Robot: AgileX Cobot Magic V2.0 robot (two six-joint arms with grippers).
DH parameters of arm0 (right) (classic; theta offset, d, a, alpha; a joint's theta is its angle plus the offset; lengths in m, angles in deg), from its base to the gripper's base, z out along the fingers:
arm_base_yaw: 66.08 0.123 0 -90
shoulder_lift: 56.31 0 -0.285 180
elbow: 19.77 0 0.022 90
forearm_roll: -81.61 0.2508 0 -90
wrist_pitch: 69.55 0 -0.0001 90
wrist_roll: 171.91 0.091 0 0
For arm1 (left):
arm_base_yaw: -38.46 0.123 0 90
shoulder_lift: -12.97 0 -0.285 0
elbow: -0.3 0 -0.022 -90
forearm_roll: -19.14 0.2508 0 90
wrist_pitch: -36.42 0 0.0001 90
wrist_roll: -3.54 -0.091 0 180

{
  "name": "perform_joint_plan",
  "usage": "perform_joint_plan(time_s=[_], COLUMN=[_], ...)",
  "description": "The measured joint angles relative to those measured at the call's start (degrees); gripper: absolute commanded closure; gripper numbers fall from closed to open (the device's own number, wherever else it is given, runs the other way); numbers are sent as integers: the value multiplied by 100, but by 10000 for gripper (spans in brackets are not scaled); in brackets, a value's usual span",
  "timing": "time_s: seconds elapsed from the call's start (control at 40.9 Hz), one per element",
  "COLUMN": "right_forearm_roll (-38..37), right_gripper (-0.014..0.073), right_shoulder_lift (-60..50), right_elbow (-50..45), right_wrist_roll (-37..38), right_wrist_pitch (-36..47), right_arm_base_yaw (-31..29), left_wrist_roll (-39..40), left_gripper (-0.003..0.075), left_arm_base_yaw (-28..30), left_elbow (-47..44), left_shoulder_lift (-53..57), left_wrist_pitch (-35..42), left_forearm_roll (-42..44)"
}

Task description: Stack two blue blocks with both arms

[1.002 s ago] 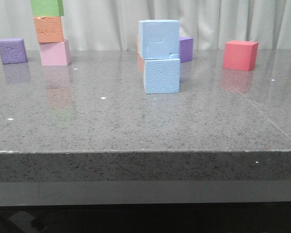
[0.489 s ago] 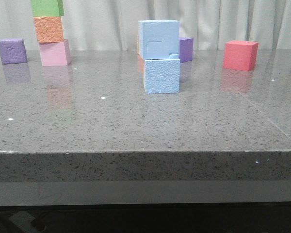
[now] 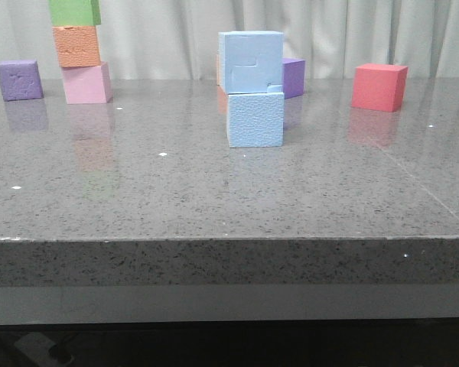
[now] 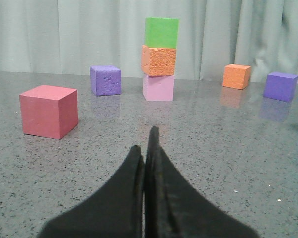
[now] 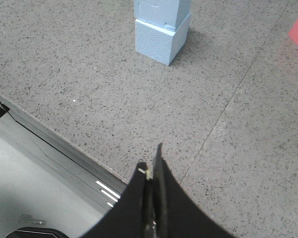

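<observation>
the left pincer (image 4: pixel 148 148) is clenched on nothing, its two dark fingers pressed together and hanging low over the grey speckled surface (image 3: pixel 214 191); the right pincer (image 5: pixel 153 168) is likewise clenched and empty, sitting near the front edge of the surface and well apart from the blocks. neither pincer appears in the front view. the task's things stand near the middle of the surface, towards the back: the lower blue block (image 3: pixel 255 119) rests on the surface and the upper blue block (image 3: pixel 250 62) sits on top of it, touching, upright, and shifted a little towards the robot's left so that its edge overhangs slightly. the right wrist view shows the same pair, the upper blue block (image 5: pixel 162 11) cut off by the frame above the lower blue block (image 5: pixel 161 39). nothing is gripping or bracing the stack. judged from this, the stacking itself looks done and both arms are clear of it; what is left seems only to be that the stack holds, and the small offset does not look enough to tip it. elsewhere, well apart from the stack, a green, orange and pink tower (image 3: pixel 79 52) and a red cube (image 3: pixel 379 87) stand untouched.
</observation>
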Motion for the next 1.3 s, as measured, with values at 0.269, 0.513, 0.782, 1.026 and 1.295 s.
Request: perform_joint_plan(time_s=[0.269,0.513,0.782,1.026,1.295], right_forearm_roll=[0,-2,59,59,423], right_gripper=[713,713,713,711,711], right_shoulder_lift=[0,0,-709,-2199,-3858], right_elbow=[0,0,-126,-1646,-4047], right_wrist_roll=[0,0,0,0,0], right_wrist_pitch=[0,0,21,1237,2928], right_arm_base_yaw=[0,0,-698,-2039,-2814], left_wrist_roll=[0,0,0,0,0], left_gripper=[741,741,741,741,741], left_arm_base_yaw=[0,0,0,0,0], left_elbow=[0,0,0,0,0], left_shoulder_lift=[0,0,0,0,0], left_wrist_pitch=[0,0,0,0,0], left_forearm_roll=[0,0,0,0,0])
